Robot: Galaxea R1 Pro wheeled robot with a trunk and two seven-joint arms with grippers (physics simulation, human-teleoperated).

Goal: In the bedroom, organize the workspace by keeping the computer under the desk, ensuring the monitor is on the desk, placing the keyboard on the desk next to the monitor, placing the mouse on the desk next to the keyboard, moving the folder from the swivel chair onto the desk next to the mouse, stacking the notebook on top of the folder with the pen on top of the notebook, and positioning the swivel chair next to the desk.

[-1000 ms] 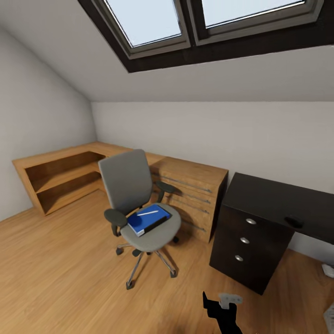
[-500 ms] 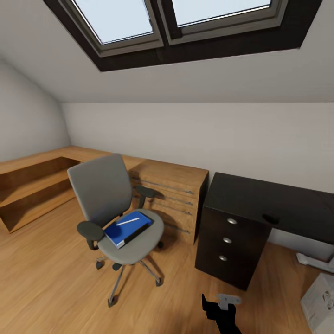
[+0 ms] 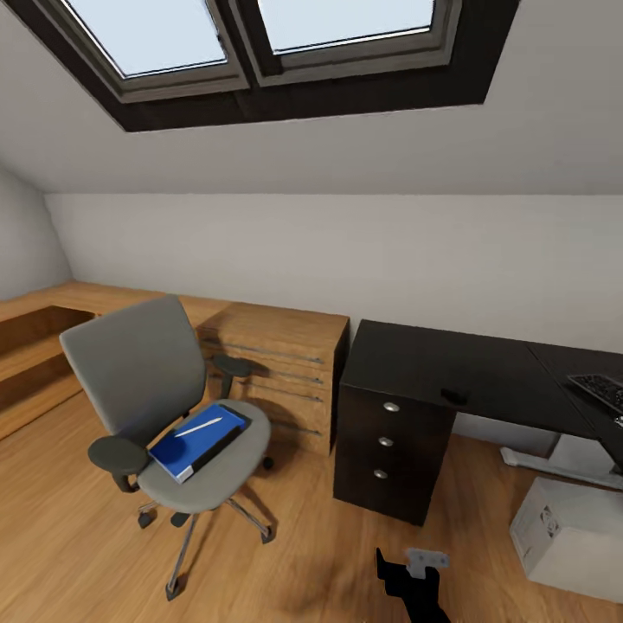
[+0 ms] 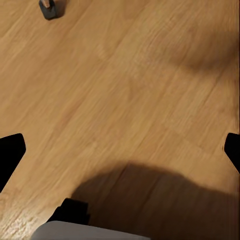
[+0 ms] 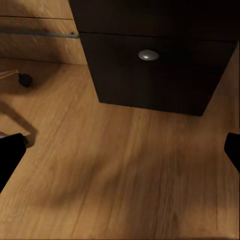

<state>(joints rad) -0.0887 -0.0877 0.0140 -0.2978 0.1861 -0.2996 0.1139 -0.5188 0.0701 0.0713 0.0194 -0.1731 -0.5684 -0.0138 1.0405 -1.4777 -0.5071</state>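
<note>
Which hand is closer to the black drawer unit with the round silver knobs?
Right, probably. The right hand faces the black drawer unit across wood floor; the left hand hangs over floor by a black chair castor.

The left claw (image 4: 120, 150) points down at the floor, its two black fingertips (image 4: 11, 152) at opposite edges of the left wrist view, spread wide with nothing between them. The right claw (image 5: 120, 150) is likewise spread, fingertips (image 5: 10, 155) wide apart and holding nothing, angled low and forward. In the head view, a black arm segment (image 3: 414, 588) with a grey bracket rises at the bottom edge.
</note>
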